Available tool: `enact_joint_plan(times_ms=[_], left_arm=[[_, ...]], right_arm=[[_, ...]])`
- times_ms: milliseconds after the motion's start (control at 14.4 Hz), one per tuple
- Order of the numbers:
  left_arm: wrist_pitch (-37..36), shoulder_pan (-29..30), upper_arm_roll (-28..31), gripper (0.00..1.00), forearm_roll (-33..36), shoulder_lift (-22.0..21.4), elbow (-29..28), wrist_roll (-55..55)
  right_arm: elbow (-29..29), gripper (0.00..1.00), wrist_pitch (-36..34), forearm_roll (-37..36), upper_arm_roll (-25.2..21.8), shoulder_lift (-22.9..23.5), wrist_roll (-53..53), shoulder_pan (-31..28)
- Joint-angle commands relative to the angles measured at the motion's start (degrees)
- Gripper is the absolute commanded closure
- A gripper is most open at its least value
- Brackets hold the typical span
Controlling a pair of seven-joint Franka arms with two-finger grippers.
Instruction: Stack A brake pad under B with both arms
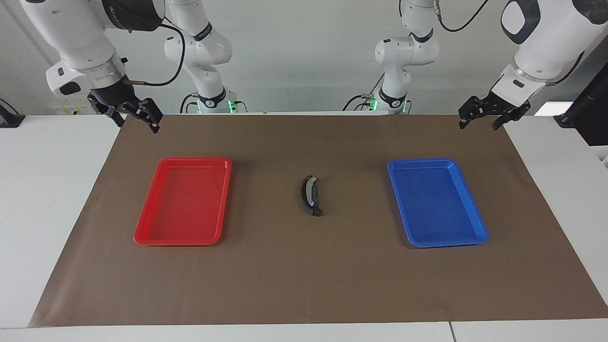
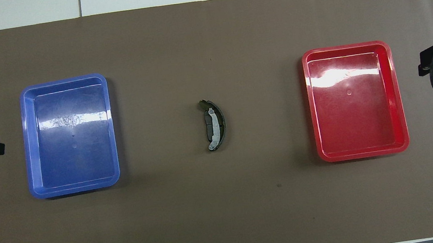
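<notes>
B, the long black crescent pad with silvery patches, lies at the middle of the brown mat, also in the overhead view. A dark piece sticks out under its end farther from the robots. It looks like the A brake pad, which is mostly hidden beneath B. My left gripper hangs open and empty in the air over the mat's edge at the left arm's end. My right gripper hangs open and empty over the mat's edge at the right arm's end. Both are far from the pads.
An empty blue tray lies on the mat toward the left arm's end. An empty red tray lies toward the right arm's end. The brown mat covers most of the white table.
</notes>
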Motion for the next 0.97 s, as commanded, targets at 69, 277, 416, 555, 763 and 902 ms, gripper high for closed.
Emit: enact_joint_plan(times_ms=[69,277,416,555,763,902], left_arm=[[-0.56,0.49,-0.49,0.01,0.99,-0.63,-0.41,0.65],[-0.56,0.49,-0.49,0.01,0.99,-0.63,-0.41,0.65],[-0.56,0.49,-0.49,0.01,0.99,-0.63,-0.41,0.65],[-0.56,0.49,-0.49,0.01,0.99,-0.63,-0.41,0.65],[-0.56,0.49,-0.49,0.01,0.99,-0.63,-0.41,0.65],[-0.56,0.49,-0.49,0.01,0.99,-0.63,-0.41,0.65]], right_arm=[[3.07,0.0,-3.02,1.37,0.87,0.53,-1.66,-0.2],[2.28,0.0,-2.06,1.37,1.84,0.09,-1.92,-0.2],[2.1,0.0,-1.79,1.38,1.84,0.0,-2.01,-0.2],[2.1,0.0,-1.79,1.46,1.84,0.0,-2.01,-0.2],[2.1,0.0,-1.79,1.46,1.84,0.0,-2.01,-0.2],[2.19,0.0,-1.88,1.46,1.84,0.0,-2.01,-0.2]])
